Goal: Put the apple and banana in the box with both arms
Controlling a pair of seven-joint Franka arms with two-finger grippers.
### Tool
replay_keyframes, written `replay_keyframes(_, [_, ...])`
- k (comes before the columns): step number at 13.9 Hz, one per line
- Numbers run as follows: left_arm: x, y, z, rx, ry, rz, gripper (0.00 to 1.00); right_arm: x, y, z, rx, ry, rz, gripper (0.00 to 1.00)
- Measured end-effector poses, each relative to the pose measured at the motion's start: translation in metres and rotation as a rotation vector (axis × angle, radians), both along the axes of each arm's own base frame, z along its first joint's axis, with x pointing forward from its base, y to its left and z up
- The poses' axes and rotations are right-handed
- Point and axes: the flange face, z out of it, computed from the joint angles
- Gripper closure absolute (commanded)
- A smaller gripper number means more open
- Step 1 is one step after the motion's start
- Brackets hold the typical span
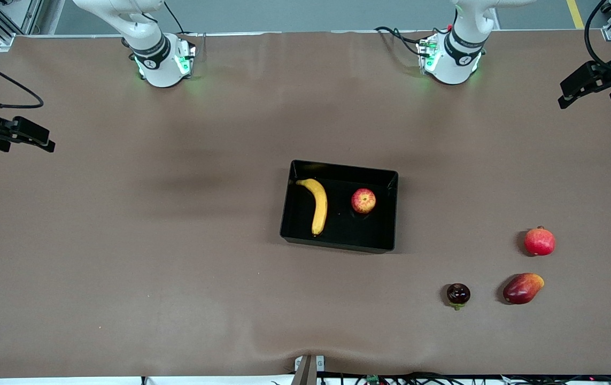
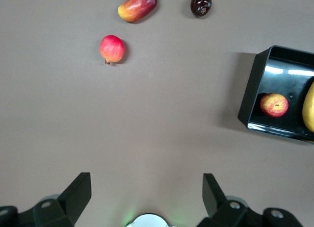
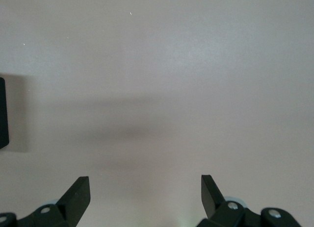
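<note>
The black box [image 1: 337,243] sits mid-table. Inside it lie the yellow banana [image 1: 316,204], toward the right arm's end, and the red-and-yellow apple [image 1: 363,201], toward the left arm's end. The left wrist view shows the box [image 2: 251,92] with the apple [image 2: 274,105] and a strip of the banana [image 2: 309,107]. My left gripper [image 1: 588,96] hangs open and empty over the table's edge at the left arm's end, fingers wide apart [image 2: 146,188]. Over the right arm's end, my right gripper [image 1: 27,141] is open and empty [image 3: 145,188]; a sliver of the box [image 3: 2,114] shows there.
Three other fruits lie toward the left arm's end, nearer the front camera than the box: a round red fruit with a crown tip [image 1: 539,241], a red-orange mango [image 1: 522,288] and a small dark fruit [image 1: 458,294]. Cables run along the table's near edge.
</note>
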Motion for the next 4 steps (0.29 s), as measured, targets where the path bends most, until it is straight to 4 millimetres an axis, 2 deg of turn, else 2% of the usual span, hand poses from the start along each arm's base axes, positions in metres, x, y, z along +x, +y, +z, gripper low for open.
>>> replay_keyframes(4, [0.0106, -0.0015, -0.0072, -0.001, 0.011, -0.003, 0.00, -0.0004, 0.0000, 0.0003, 0.000, 0.002, 0.000, 0.00])
